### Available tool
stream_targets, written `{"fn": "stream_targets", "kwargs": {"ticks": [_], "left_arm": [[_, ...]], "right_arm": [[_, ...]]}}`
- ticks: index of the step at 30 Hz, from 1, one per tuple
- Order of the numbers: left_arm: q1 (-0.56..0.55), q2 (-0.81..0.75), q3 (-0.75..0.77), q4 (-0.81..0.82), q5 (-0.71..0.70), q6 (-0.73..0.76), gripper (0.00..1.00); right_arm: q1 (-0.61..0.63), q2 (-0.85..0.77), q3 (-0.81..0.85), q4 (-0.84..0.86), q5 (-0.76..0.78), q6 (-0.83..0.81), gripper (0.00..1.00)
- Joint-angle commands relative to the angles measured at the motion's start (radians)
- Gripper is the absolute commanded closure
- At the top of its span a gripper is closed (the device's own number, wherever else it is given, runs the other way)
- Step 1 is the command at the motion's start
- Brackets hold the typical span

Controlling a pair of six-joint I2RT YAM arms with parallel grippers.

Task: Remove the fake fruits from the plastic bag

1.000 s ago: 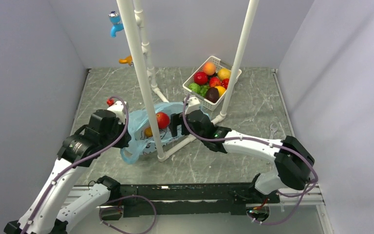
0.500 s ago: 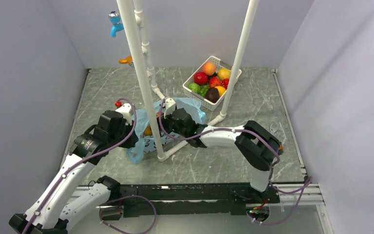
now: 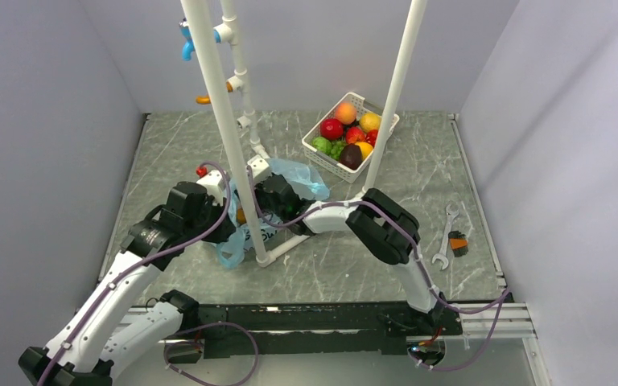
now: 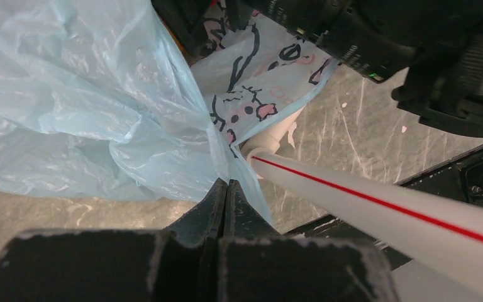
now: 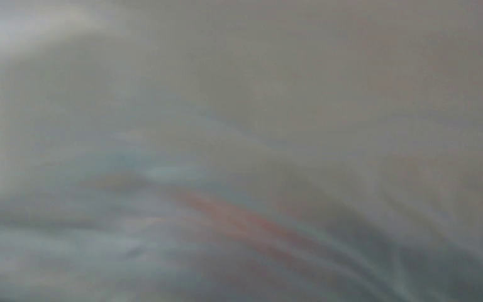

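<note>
The plastic bag [image 3: 294, 173] lies crumpled on the grey marbled table [image 3: 169, 145], close by the foot of the near white pipe pole [image 3: 225, 121], its blue film spread behind the pole and a lobe hanging down toward us in front. Of its contents we make out only one orange fake fruit [image 3: 241, 215], a sliver showing between the pole and the left arm.

Our left arm reaches up and in from the near left corner, wrist bent toward the bag. In its wrist view the left gripper [image 4: 226, 189] has its fingers pressed together on a fold of the blue film, just beside the bag's white panel with the pink-and-black cartoon face [image 4: 258, 82].

Our right arm folds sharply at the elbow and stretches leftward across the table. The right gripper [image 3: 269, 199] is pushed into the bag on the far side of the pole. Its wrist view gives only blurred film with a reddish streak, but its fingers are wide apart.

The pole stands between the two wrists. Farther back right, a white slotted basket [image 3: 324, 165] holds mixed fruit, and a wrench [image 3: 445, 235] lies well apart at the right.
</note>
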Motion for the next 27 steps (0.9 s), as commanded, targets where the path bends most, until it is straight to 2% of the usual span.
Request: {"fn": "stream_targets", "kwargs": {"ticks": [1, 8, 11, 15, 20, 22, 27], "left_arm": [[0.000, 0.006, 0.001, 0.028, 0.008, 0.005, 1.00], [0.000, 0.027, -0.016, 0.018, -0.037, 0.030, 1.00], [0.000, 0.031, -0.039, 0.025, -0.066, 0.038, 1.00], [0.000, 0.033, -0.060, 0.040, -0.080, 0.037, 1.00], [0.000, 0.032, -0.071, 0.060, -0.157, 0.038, 1.00], [0.000, 0.026, -0.082, 0.079, -0.170, 0.038, 1.00], [0.000, 0.027, -0.102, 0.119, -0.179, 0.040, 1.00]], "right_arm": [[0.003, 0.063, 0.073, -0.032, 0.123, -0.049, 0.03], [0.001, 0.094, 0.091, -0.093, 0.160, -0.036, 0.05], [0.002, 0.096, 0.101, -0.099, 0.156, -0.028, 0.09], [0.002, 0.058, 0.100, -0.102, 0.100, -0.007, 0.22], [0.002, -0.023, 0.067, -0.113, 0.034, 0.052, 0.47], [0.003, -0.065, 0.043, -0.127, -0.015, 0.075, 0.50], [0.002, -0.196, -0.060, -0.146, -0.120, 0.156, 0.67]]}}
